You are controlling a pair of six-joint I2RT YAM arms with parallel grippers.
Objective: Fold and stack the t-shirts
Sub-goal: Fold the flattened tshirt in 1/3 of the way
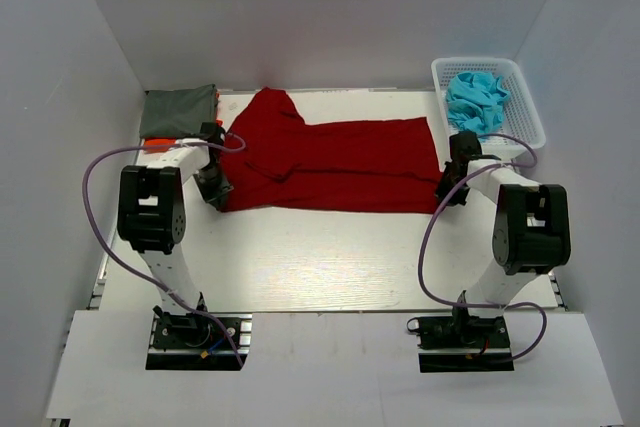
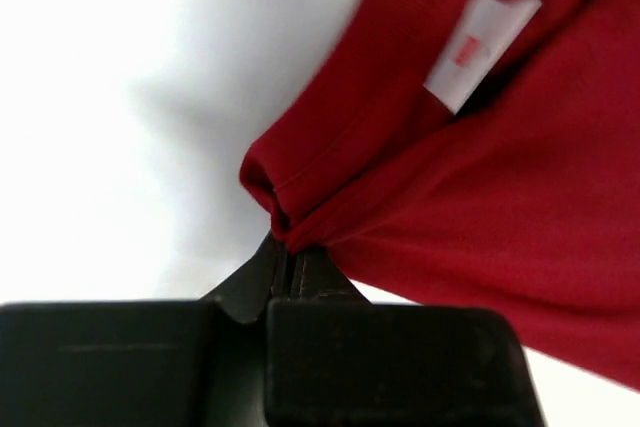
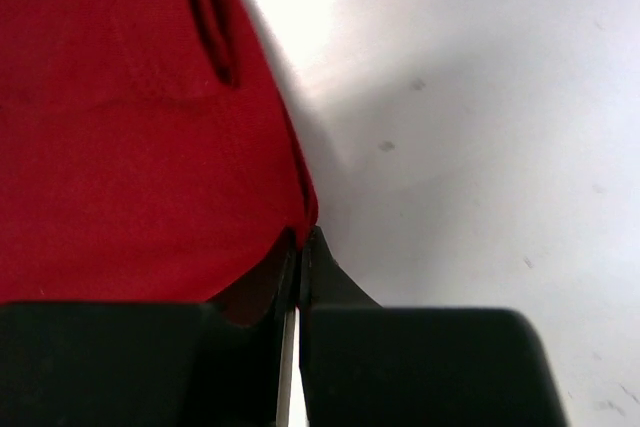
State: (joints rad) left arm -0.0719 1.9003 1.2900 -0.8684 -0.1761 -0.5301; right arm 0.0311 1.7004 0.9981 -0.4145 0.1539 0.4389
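Note:
A dark red t-shirt [image 1: 330, 162] lies spread across the middle of the table, one sleeve pointing to the back. My left gripper [image 1: 218, 192] is shut on its near left corner; the left wrist view shows the red cloth [image 2: 460, 197] bunched in my left gripper [image 2: 285, 247], with a white label [image 2: 480, 47] above. My right gripper [image 1: 445, 187] is shut on the shirt's near right edge; in the right wrist view the red hem [image 3: 150, 147] is pinched in my right gripper [image 3: 303, 239]. A folded grey-green t-shirt [image 1: 178, 110] lies on an orange one [image 1: 160, 143] at the back left.
A white lattice basket [image 1: 525, 97] at the back right holds turquoise blue t-shirts [image 1: 476, 99]. White walls stand on three sides of the table [image 1: 330, 257]. Purple cables loop beside both arms.

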